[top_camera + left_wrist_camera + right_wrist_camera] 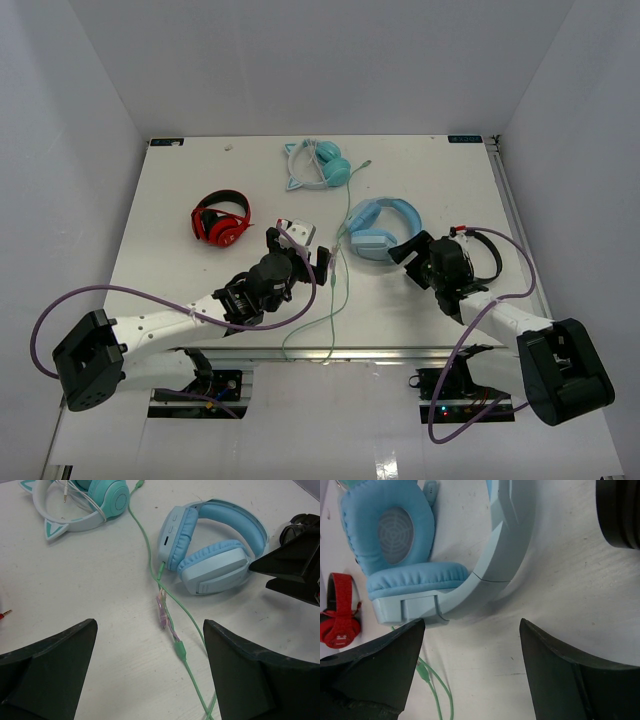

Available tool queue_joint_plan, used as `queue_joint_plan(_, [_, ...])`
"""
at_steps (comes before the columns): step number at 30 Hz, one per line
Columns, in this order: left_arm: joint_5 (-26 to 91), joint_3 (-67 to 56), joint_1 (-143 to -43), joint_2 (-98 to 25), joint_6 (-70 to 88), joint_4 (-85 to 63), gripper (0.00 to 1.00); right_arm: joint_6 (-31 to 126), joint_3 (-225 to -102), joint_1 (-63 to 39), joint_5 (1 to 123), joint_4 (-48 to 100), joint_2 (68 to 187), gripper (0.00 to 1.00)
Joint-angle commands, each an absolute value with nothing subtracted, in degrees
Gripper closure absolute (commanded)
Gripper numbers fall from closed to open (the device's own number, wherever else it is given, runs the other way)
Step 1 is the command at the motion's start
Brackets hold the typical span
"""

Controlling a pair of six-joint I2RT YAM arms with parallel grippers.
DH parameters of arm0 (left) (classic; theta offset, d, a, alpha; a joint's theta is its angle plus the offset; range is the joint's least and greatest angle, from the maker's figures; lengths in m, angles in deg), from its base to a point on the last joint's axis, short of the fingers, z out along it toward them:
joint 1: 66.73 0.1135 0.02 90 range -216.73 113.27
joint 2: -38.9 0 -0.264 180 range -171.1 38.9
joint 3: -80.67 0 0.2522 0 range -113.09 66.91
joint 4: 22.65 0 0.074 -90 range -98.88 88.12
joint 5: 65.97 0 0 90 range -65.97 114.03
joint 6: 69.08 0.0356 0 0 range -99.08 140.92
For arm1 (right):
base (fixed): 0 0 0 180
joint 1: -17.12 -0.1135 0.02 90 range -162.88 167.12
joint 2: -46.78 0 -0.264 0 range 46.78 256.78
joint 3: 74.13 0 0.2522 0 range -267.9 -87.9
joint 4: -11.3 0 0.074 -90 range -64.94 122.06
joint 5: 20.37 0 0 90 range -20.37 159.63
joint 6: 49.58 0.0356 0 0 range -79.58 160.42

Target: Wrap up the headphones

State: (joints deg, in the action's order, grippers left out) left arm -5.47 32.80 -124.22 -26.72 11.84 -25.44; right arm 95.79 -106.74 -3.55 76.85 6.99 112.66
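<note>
Robot lab cell: white table [180,190] inside plain white walls [320,60], two purple-cabled arms [170,325] at its edge.

I see a white table [170,190] carrying four sets: the light-blue headphones [383,228] right of centre, their pale-green cable [333,290] trailing loose toward the near edge, a teal cat-ear pair [318,166] at the back, a red-and-black pair [221,220] on the left, and a black pair at the right.

Four headphone sets: one light-blue headphones [383,228], one teal cat-ear pair [318,166], one red-black pair [221,219], one black pair; one green cable [180,651].
</note>
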Motion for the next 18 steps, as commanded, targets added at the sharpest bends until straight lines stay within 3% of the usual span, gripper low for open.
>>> queue_joint_plan(1, [-5.9, 32.9, -124.2, -24.9, 11.4, -25.2, 0.02, 101.8, -106.0, -3.3, 80.5, -1.3, 113.0, 0.17])
queue_joint_plan(10, [-5.6, 32.4, -124.2, -25.9, 11.5, -24.9, 0.02, 104.9, -106.4, -3.1, 85.6, 1.1, 110.0, 0.17])
queue_joint_plan(18, [-5.5, 32.4, -124.2, -25.2, 11.3, -24.5, 0.02, 103.7, -113.2, -3.0, 89.3, 9.1, 116.8, 0.18])
